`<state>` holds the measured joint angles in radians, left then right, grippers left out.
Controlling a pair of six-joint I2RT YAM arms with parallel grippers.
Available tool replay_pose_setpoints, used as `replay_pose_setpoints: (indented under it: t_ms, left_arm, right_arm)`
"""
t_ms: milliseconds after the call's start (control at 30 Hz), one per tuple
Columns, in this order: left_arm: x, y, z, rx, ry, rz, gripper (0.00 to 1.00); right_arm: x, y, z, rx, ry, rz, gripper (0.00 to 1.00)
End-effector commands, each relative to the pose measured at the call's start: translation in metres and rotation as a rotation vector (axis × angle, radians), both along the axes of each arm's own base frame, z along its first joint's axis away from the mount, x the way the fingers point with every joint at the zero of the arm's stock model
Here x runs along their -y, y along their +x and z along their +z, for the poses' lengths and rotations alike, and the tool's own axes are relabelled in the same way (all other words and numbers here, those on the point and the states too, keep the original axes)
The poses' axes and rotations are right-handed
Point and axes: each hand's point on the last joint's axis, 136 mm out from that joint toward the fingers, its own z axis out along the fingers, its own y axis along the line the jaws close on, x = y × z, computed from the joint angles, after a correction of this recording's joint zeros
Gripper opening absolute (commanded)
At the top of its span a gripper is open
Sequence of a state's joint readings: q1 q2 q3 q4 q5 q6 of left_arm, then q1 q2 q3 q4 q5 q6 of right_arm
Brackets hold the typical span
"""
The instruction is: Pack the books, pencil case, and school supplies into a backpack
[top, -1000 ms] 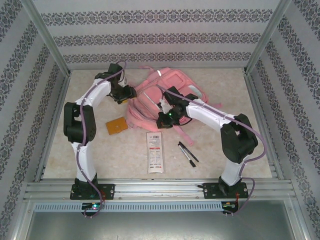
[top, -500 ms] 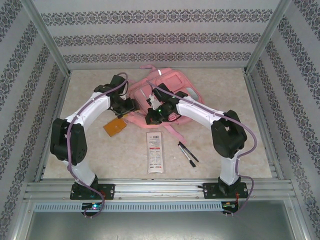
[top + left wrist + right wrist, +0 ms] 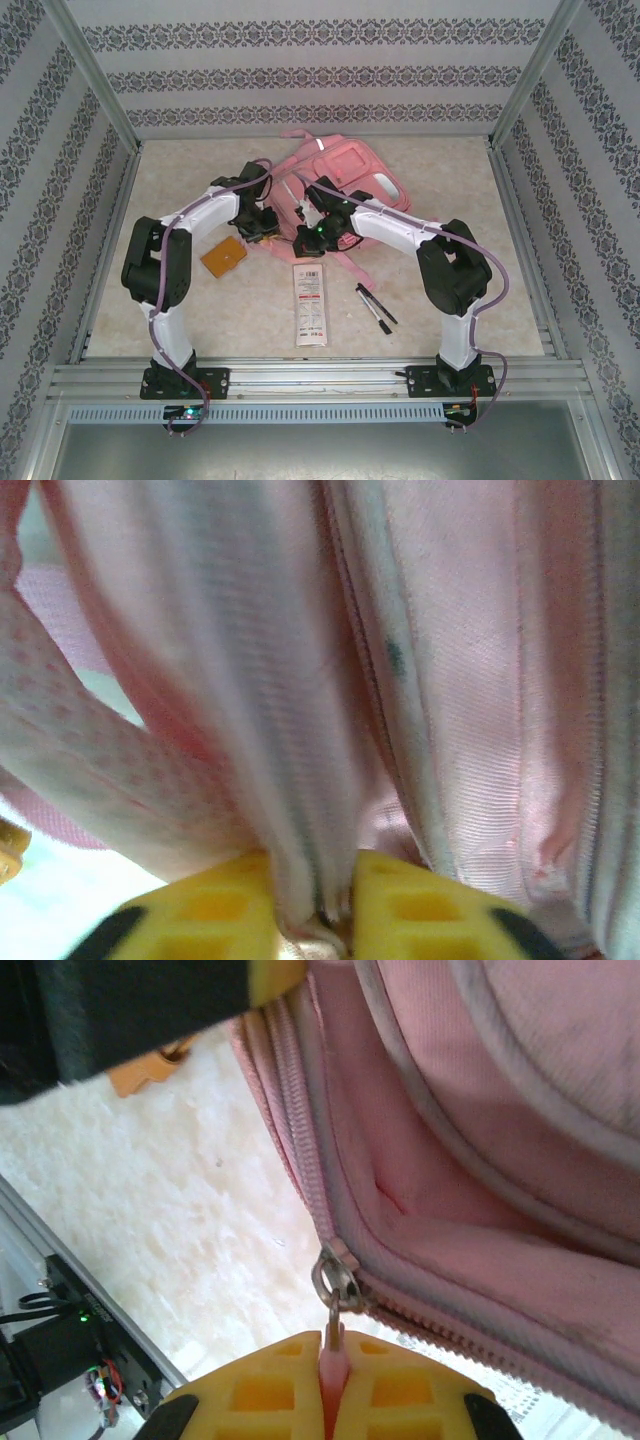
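On the worktop [image 3: 450, 190], seen from above, we find the backpack [image 3: 350, 172] lying toward the far side. The left gripper [image 3: 265, 228] and the right gripper [image 3: 303, 238] are close together at its near edge. The booklet [image 3: 222, 258] lies just left of them, the pencil case [image 3: 310, 303] lies nearer the arm bases, and the two pens [image 3: 374, 307] are beside it to the right. None of them is in the bag yet. With both arms crowded so tightly, we judge that a careless pull could knock the wrists together or drag the whole bag onto the booklet.

In the left wrist view, the left gripper [image 3: 318, 920] is pinched closed on a fold of the backpack [image 3: 480, 730] beside a seam. The bite looks thin, so the cloth could slide out if the other arm tugs hard. The bag would then follow the slider rather than open.

In the right wrist view, the right gripper [image 3: 328, 1370] is closed on the pink tab of the zipper pull [image 3: 336, 1285], whose metal slider sits on a curved stretch of the zip. We think pulling off the line of the teeth could jam the slider at the bend, or the small tab could slip from the grip. An orange corner of the booklet [image 3: 150, 1070] shows beyond the bag's edge.
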<state>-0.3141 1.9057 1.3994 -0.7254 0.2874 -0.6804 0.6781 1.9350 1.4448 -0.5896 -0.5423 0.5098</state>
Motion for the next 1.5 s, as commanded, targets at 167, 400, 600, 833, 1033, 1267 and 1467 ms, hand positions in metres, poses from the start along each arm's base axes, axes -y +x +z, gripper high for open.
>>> replay_pose_setpoints:
  t_ms: [167, 400, 600, 833, 1033, 1267, 1467]
  left_arm:
    - [-0.025, 0.021, -0.003, 0.038, 0.102, -0.010, 0.00]
    - [-0.050, 0.030, -0.005, 0.036, 0.138, 0.000, 0.00]
    - [-0.056, 0.031, 0.000, 0.067, 0.129, -0.012, 0.00]
    - [-0.031, 0.038, 0.022, 0.135, -0.001, -0.087, 0.00]
    - [0.001, 0.024, 0.064, 0.208, -0.125, -0.180, 0.31]
    - [-0.016, -0.002, 0.107, 0.286, -0.009, -0.221, 0.53]
    - [-0.048, 0.010, 0.060, 0.158, 0.121, -0.160, 0.56]
  right_arm:
    - [0.042, -0.016, 0.003, -0.033, -0.050, -0.047, 0.00]
    - [0.122, -0.032, -0.042, -0.128, -0.286, -0.100, 0.00]
    - [0.193, -0.016, -0.062, -0.082, -0.560, -0.205, 0.00]
    - [0.194, 0.014, -0.047, 0.023, -0.506, -0.307, 0.27]
    - [0.203, 0.030, -0.002, 0.186, -0.466, -0.408, 0.37]
    - [0.159, 0.038, 0.062, 0.401, -0.270, -0.267, 0.41]
    - [0.083, 0.052, 0.070, 0.450, -0.165, -0.138, 0.45]
